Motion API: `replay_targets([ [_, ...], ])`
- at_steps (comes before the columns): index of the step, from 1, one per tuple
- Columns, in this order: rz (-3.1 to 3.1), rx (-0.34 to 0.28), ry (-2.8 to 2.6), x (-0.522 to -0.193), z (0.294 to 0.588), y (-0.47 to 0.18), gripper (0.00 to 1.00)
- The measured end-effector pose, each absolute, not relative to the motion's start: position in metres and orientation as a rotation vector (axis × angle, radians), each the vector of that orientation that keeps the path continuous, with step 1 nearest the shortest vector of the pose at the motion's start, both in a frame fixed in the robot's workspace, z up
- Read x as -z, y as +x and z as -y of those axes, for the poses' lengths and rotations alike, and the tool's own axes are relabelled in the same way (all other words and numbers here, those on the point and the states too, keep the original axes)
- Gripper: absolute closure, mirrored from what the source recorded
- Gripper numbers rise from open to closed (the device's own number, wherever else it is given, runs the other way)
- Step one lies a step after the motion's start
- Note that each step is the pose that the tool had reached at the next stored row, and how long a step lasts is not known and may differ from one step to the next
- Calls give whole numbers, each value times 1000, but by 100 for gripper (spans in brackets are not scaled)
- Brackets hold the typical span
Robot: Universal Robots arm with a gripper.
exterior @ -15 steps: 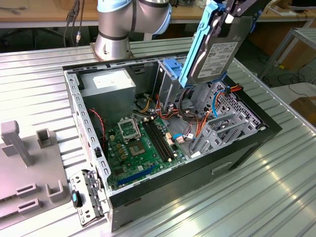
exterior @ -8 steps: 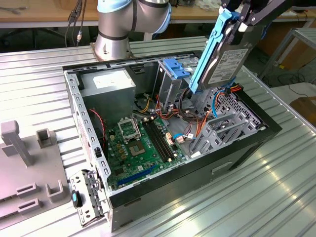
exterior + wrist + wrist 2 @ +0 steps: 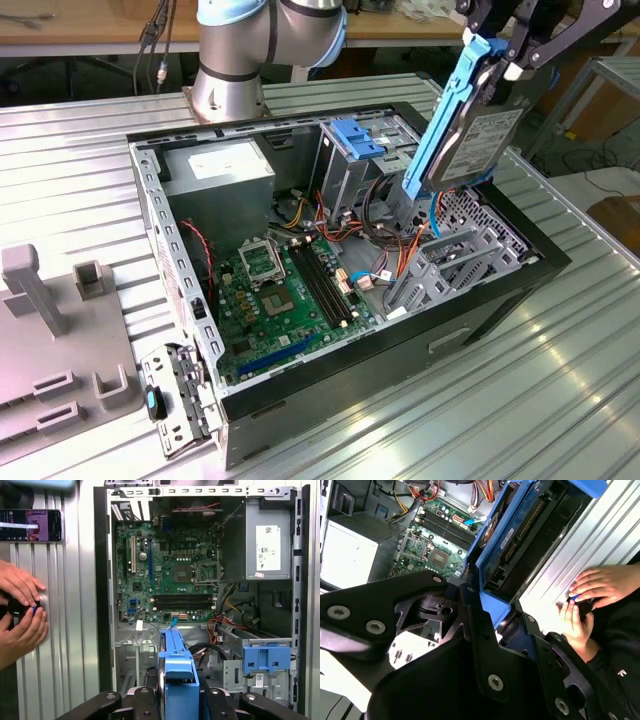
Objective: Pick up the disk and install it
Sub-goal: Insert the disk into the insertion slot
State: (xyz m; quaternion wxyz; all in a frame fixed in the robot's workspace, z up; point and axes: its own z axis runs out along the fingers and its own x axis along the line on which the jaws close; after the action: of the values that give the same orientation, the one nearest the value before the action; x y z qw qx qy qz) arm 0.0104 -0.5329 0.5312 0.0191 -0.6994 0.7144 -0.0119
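The disk (image 3: 478,140), a silver-grey drive with a white label in a light-blue carrier, hangs tilted above the drive cage (image 3: 455,250) at the exterior view's right end of the open computer case (image 3: 175,250). My gripper (image 3: 508,62) is shut on the disk's upper end. The second wrist view looks along the disk (image 3: 517,527) from behind my gripper (image 3: 495,616), with the carrier clamped between the black fingers. In the first wrist view the blue carrier edge of the disk (image 3: 177,662) points toward the case interior, above my gripper (image 3: 179,700).
The motherboard (image 3: 275,285) lies on the case floor, and a grey power-supply box (image 3: 220,170) sits in a corner. A blue bracket (image 3: 358,138) tops the metal cage. A person's hands (image 3: 20,615) rest on the ribbed table beside the case. Grey fixtures (image 3: 60,330) stand at the exterior view's left.
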Motion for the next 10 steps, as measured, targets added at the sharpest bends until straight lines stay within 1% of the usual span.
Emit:
replay_targets([
  [3, -2217, 37, -2171, -530, 542, 12, 63],
  [10, -2217, 37, -2171, -530, 544, 13, 63],
])
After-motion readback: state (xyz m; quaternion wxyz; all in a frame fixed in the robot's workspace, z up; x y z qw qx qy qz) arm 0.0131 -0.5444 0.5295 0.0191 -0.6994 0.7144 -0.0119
